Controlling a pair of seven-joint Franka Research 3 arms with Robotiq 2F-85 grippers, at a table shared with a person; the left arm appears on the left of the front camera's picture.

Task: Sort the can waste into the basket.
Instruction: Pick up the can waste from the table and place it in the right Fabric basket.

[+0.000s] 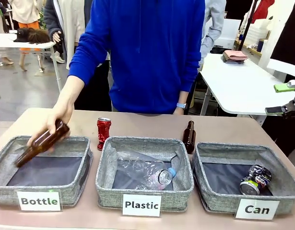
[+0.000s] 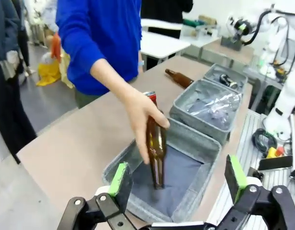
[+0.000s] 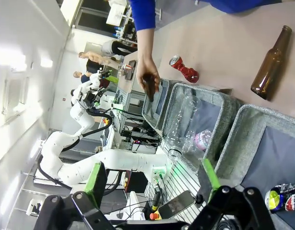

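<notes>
The red can point(image 1: 103, 132) point(image 3: 184, 70) stands on the table behind the middle basket, and its silver top point(image 2: 149, 95) peeks out behind the person's hand. Inside the grey basket labelled "Can" point(image 1: 201, 160) point(image 3: 248, 115) point(image 2: 219, 71) lies the dark printed can point(image 1: 255, 180) point(image 3: 281, 199) point(image 2: 230, 81). My right gripper point(image 1: 281, 99) point(image 3: 153, 179) hangs open and empty, high off the table's right edge. My left gripper point(image 2: 177, 184) is also open and empty, off to the left of the "Bottle" basket point(image 2: 193, 191).
The person's hand point(image 1: 58, 117) lowers a brown bottle point(image 1: 41, 143) point(image 2: 157, 148) into the "Bottle" basket point(image 1: 8, 148). Clear crushed plastic bottles point(image 1: 147, 172) lie in the "Plastic" basket point(image 1: 106, 158). A second brown bottle point(image 1: 189, 136) point(image 3: 269, 67) lies behind the baskets.
</notes>
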